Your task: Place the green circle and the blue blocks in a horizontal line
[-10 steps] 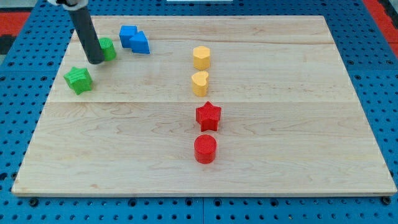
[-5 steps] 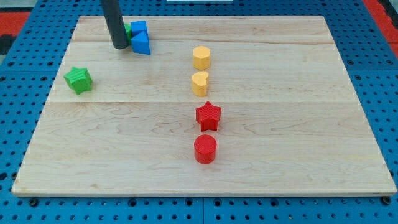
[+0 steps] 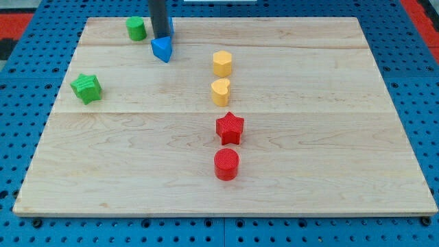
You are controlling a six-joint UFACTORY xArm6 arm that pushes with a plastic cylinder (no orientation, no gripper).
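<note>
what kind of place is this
Most likely a robotics lab bench: a pale wooden board lies on a blue perforated mounting plate, my dark rod's tip sits by a blue triangular block, small coloured blocks scattered about.

Robotics lab bench: pale wooden worktop (image 3: 309, 137) sits on blue perforated pegboard (image 3: 411, 82), red matting (image 3: 14, 20) at far corners, small coloured test blocks scattered on it.

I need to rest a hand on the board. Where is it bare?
Bare: everything right of the column of yellow blocks, red star and red circle; also below the green star. Crowded: top left, around green circle, blue block, my tip.
</note>
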